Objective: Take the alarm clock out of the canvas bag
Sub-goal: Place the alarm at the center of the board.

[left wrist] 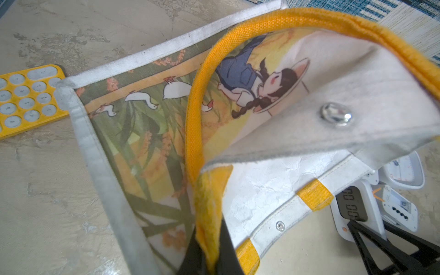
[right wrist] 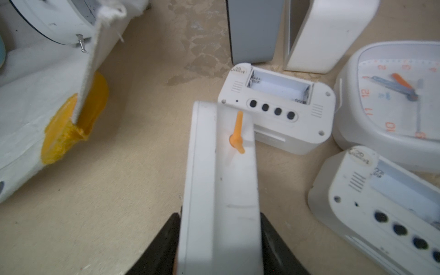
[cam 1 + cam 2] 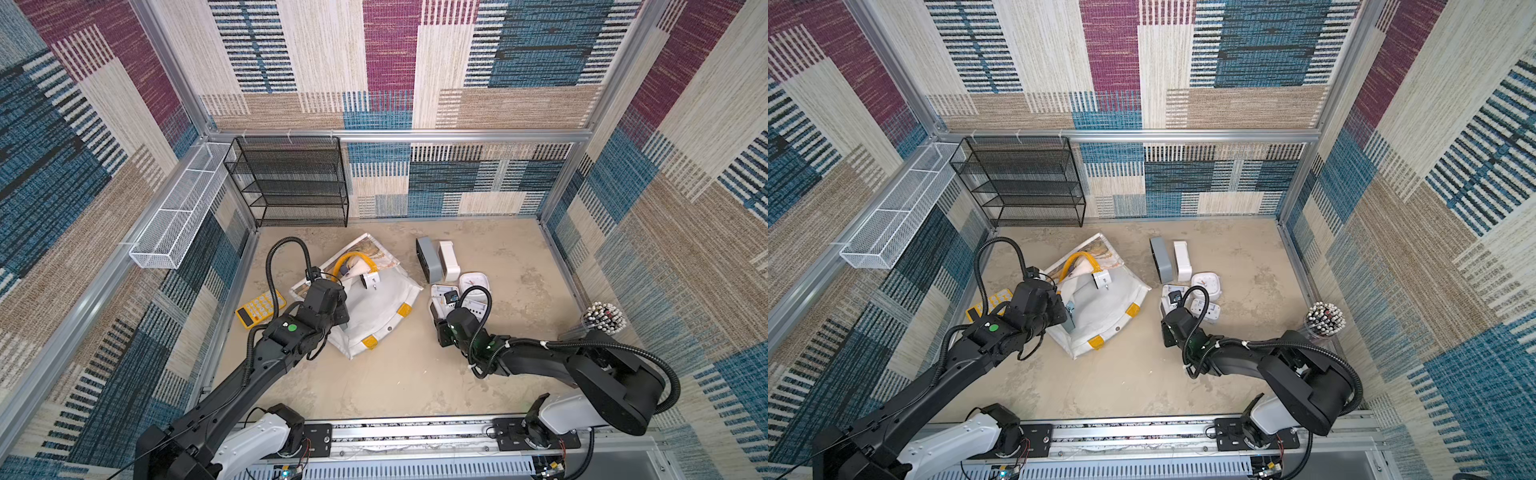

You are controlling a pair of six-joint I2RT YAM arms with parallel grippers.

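Though blotchy, carpet-walled tabletop (image 3: pixel 395 382); left gripper (image 1: pixel 209 250) tight on canvas bag (image 3: pixel 374 307), right gripper (image 2: pixel 219 214) unclear

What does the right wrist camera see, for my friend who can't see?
The right gripper straddles a white alarm clock with an orange pointer on it. Nearby lie a clock with an empty battery bay, an orange-numbered clock and the canvas bag.

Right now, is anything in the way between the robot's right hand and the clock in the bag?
Yes. The right hand has another white clock between its fingers. The alarm clock in the canvas bag pokes from the mouth, with the bag's white rim hanging across it.
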